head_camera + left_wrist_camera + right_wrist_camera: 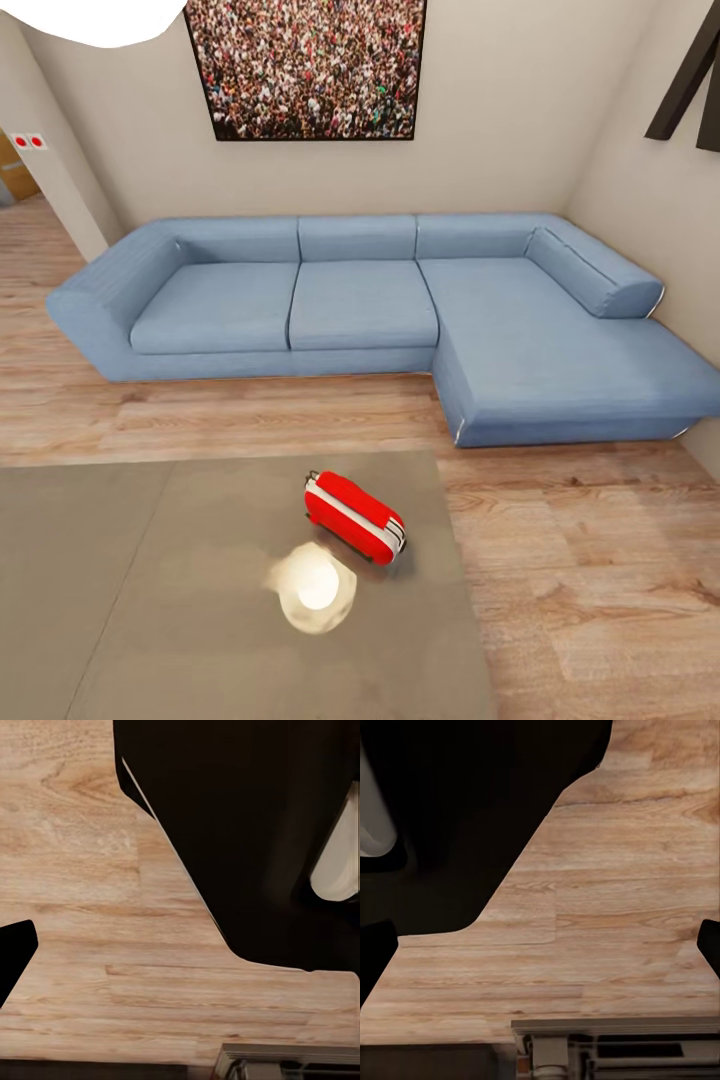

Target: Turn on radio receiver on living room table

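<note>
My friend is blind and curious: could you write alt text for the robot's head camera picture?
A small red radio receiver with a white band lies on a low glossy grey table, beside a bright lamp reflection. Beyond it, on light wood floor, a blue L-shaped sofa sits under a framed crowd picture.

— What's under my right wrist?
— Light wood plank floor [607, 907], with my own dark body [457, 810] looming across one side.
— And at the edge?
— A pale grey frame [615, 1026], with dark fingertips [709, 941] just showing at the sides.
</note>
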{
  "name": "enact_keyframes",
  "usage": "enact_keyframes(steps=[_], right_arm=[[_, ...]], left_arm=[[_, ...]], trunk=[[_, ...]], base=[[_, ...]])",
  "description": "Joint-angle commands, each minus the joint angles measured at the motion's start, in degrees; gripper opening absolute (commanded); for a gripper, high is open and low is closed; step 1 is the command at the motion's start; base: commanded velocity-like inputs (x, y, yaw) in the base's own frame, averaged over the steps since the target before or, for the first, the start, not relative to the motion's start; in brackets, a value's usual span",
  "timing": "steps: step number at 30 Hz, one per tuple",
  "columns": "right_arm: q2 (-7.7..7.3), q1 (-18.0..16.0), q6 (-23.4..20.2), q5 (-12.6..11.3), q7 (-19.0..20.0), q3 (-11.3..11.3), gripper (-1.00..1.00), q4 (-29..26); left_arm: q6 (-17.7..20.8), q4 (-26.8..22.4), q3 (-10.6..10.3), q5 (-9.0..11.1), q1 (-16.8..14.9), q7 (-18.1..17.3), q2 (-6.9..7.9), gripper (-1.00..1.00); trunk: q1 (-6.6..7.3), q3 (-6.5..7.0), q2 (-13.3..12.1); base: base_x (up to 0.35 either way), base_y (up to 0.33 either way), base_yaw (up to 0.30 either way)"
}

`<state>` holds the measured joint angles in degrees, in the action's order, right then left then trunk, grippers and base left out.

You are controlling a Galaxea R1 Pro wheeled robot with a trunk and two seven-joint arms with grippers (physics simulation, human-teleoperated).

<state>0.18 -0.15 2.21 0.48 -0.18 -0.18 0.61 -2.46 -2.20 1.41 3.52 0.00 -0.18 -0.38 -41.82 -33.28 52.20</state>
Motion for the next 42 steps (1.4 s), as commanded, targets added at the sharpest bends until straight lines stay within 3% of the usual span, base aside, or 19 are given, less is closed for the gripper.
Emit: enact_keyframes(steps=[1,12,16,18,19,25,27,31,33,34,36,39,42], right_arm=[[0.00,0.0,0.3,0.0,0.0,0.0,1.00,0.0],[-0.24,0.0,0.3,0.3,0.3,0.3,1.00,-1.8],[-0.47,0.0,0.1,0.3,0.4,0.4,1.00,-5.5],[-0.84,0.0,-0.2,0.4,0.4,0.4,1.00,-11.1],[-1.29,0.0,-2.9,0.4,0.4,0.4,1.00,-17.9],[-3.36,0.0,-19.3,0.4,0.2,0.4,1.00,-39.4],[-4.16,0.0,-22.9,0.5,0.1,0.4,1.00,-45.2],[-4.96,0.0,-25.7,1.8,0.1,0.3,1.00,-52.5],[-5.20,-0.2,-26.3,4.9,0.1,0.2,1.00,-56.0],[-5.09,-1.0,-26.5,9.3,0.4,0.1,1.00,-58.1],[-5.01,-1.5,-26.4,10.6,0.5,0.1,1.00,-58.6],[-4.88,-2.4,-25.9,12.1,1.4,0.2,1.00,-59.3],[-4.41,-3.0,-25.4,12.8,5.8,0.3,1.00,-59.6]], left_arm=[[0.0,0.0,0.0,0.0,0.0,0.0,-0.13,1.00],[0.7,-3.3,-0.3,-0.5,0.0,-0.1,-1.90,1.00],[0.9,-7.2,-0.6,-0.8,0.0,-0.2,-1.93,1.00],[1.9,-13.2,-0.7,-0.9,0.0,-0.4,-1.35,1.00],[4.9,-19.8,-0.8,-0.9,0.0,-0.7,-0.73,1.00],[17.0,-41.5,-0.6,-1.0,0.0,-6.5,1.97,1.00],[20.3,-47.9,-0.5,-1.0,0.0,-9.3,3.10,1.00],[25.2,-57.8,-0.5,-1.0,0.0,-12.5,4.15,1.00],[28.4,-63.5,-0.4,-1.0,-0.2,-13.5,4.47,1.00],[31.9,-66.5,-0.4,-1.1,-1.7,-14.1,4.62,1.00],[33.2,-66.8,-0.4,-1.0,-3.3,-14.2,4.67,1.00],[35.0,-65.5,-0.5,-0.9,-8.4,-14.4,4.73,1.00],[36.6,-63.4,-0.5,-0.8,-13.6,-14.5,4.66,1.00]], trunk=[[0.00,0.00,0.0],[0.00,-0.02,0.0],[0.00,-0.02,0.0],[0.00,-0.02,0.0],[0.00,-0.02,0.0],[0.00,-0.02,0.0],[0.00,-0.02,0.0],[0.00,-0.02,0.0],[0.00,-0.02,0.0],[0.00,-0.02,0.0],[0.00,-0.02,0.0],[0.00,-0.02,0.0],[0.00,-0.02,0.0]], base=[[0.000,0.000,0.000],[0.000,0.000,0.000],[0.000,0.000,0.000],[0.000,0.000,0.000],[0.000,0.000,0.000],[0.000,0.000,0.000],[0.000,0.000,0.000],[0.000,0.000,0.000],[0.000,0.000,0.000],[0.000,0.000,0.000],[0.000,0.000,0.000],[0.000,0.000,0.000],[0.000,0.000,0.000]])
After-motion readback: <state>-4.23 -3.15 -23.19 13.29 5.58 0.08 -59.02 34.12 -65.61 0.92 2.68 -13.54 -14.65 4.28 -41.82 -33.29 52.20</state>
